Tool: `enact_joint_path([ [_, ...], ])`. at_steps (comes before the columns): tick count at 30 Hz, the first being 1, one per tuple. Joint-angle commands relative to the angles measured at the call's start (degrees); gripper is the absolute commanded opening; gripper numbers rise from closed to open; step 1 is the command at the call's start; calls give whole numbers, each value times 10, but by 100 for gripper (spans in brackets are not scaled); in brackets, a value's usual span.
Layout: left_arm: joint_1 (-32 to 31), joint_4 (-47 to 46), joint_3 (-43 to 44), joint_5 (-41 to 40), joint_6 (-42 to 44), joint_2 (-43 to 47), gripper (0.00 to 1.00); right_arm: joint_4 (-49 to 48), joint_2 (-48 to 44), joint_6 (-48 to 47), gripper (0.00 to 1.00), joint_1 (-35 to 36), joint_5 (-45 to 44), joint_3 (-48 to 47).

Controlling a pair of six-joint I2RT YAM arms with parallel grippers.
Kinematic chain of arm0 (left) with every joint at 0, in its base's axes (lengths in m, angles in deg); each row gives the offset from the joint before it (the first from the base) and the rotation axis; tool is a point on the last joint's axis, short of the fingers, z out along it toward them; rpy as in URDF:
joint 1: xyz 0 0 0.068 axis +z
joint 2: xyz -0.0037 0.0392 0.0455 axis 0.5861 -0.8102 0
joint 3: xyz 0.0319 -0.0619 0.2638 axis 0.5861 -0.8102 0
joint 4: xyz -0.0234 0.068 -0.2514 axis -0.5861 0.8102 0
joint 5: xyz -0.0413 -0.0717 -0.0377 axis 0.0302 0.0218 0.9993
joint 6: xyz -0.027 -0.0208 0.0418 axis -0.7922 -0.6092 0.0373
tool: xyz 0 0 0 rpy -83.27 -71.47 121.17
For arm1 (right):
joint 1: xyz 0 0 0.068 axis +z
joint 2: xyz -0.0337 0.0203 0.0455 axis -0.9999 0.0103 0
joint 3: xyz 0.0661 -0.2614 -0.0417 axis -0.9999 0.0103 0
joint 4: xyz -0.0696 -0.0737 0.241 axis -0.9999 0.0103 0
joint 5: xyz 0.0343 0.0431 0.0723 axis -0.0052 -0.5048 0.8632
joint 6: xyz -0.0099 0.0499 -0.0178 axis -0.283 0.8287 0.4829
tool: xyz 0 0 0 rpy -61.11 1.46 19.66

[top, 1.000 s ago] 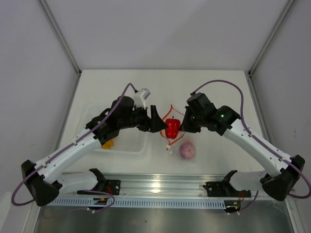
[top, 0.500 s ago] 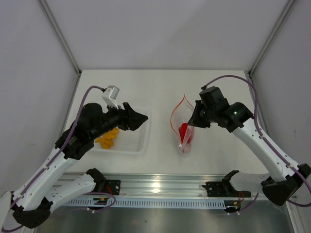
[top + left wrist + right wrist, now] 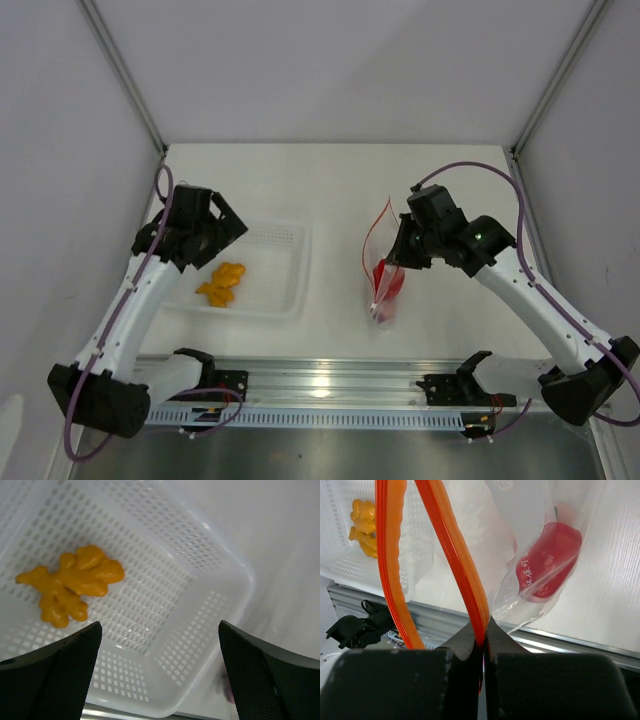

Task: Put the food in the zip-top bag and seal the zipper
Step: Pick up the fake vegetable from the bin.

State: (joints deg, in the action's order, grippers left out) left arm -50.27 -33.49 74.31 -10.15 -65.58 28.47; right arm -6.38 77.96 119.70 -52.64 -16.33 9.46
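Observation:
My right gripper (image 3: 398, 256) is shut on the red-orange zipper (image 3: 378, 232) of the clear zip-top bag (image 3: 386, 296) and holds it up with its mouth open. In the right wrist view the fingers (image 3: 465, 645) pinch one strip of the zipper (image 3: 451, 555). The red pepper piece (image 3: 388, 279) lies inside the bag (image 3: 520, 515) and shows there too (image 3: 548, 562). The purple piece shows only as a pinkish patch at the bag's bottom (image 3: 384, 314). The orange-yellow piece (image 3: 222, 283) lies in the white tray (image 3: 275, 300). My left gripper (image 3: 232, 235) is open and empty above it (image 3: 70, 587).
The perforated white tray (image 3: 200, 645) sits at the left of the table, its right rim a short gap from the bag. The metal rail (image 3: 320, 385) with the arm bases runs along the near edge. The walls close in at both sides.
My left arm has drawn back from the bag to the left, over the tray. The red pepper is now inside the bag, which my right gripper has lifted by the zipper.

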Motion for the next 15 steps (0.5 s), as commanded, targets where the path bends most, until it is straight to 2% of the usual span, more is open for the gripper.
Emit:
enact_joint_path([
  [1,41,93,44,-36,-53,-73,99,-14,-8,-17,0,1,-4,1],
  [4,58,83,21,-16,-59,-102,99,-17,-7,-22,0,2,-4,4],
  [13,101,108,-28,-19,-210,-132,99,-33,-13,-22,0,1,3,31],
  [15,107,89,-53,15,-240,-129,99,-41,-12,-20,0,1,6,38],
])
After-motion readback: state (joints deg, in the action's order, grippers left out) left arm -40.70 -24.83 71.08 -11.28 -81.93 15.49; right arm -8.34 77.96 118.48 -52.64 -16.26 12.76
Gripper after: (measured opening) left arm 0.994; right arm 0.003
